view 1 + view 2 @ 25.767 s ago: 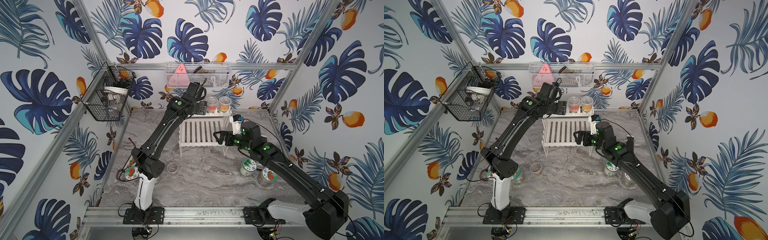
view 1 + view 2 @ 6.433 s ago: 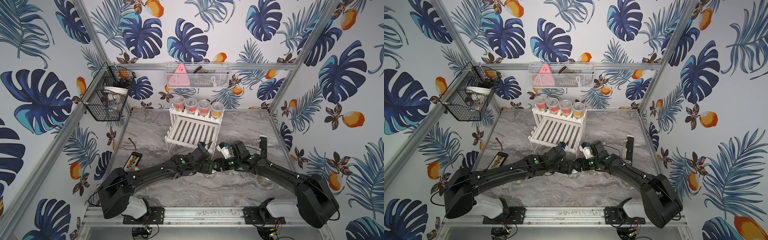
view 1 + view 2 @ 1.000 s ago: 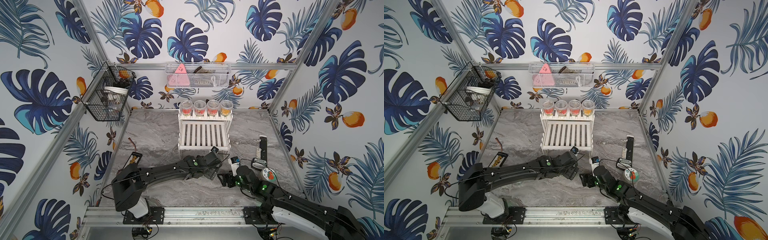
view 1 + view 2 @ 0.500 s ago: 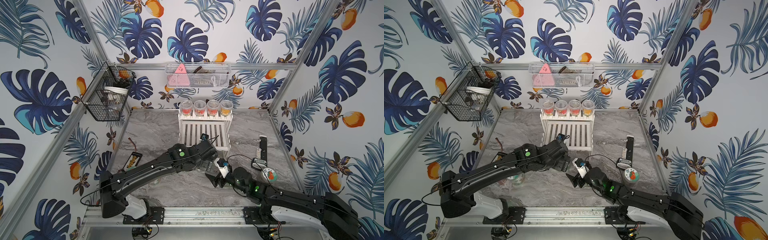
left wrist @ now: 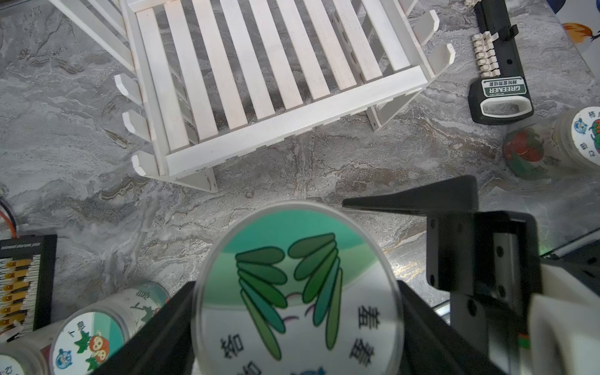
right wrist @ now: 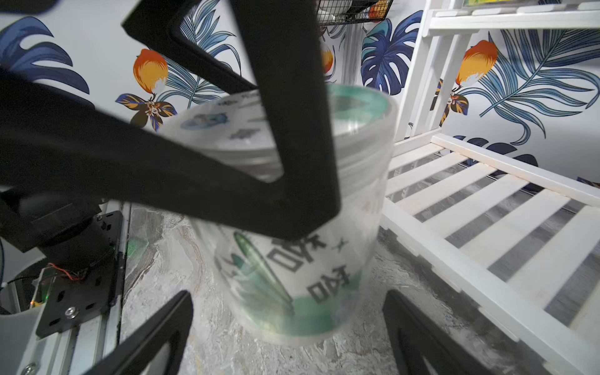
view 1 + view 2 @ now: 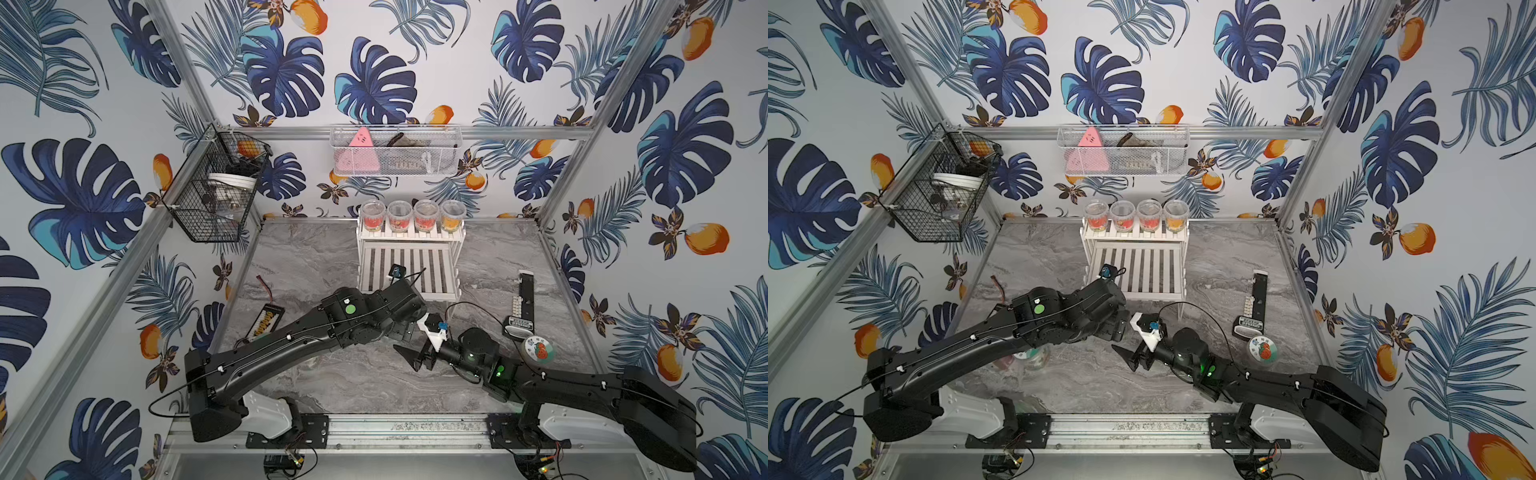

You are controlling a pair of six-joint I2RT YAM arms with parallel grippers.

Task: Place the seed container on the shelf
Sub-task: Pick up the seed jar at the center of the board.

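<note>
right gripper (image 7: 417,358): the jaws are spread wide, just before the seed container (image 5: 297,302); nothing is gripped by them.
left gripper (image 5: 295,287): it is closed on the seed container, with one finger pressed at each side.
seed container: it is held in front of the shelf (image 7: 409,270), near the lower tier but apart from it.
shelf: it is placed further back on the table (image 7: 316,257); four cups (image 7: 425,215) are lined on its upper tier.

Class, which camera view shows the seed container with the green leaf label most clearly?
The left wrist view: the seed container is in its lower middle, lid label sharp, clamped in the left gripper. The right wrist view shows its side, blurred and partly behind that gripper. In both top views the left arm hides it.
</note>
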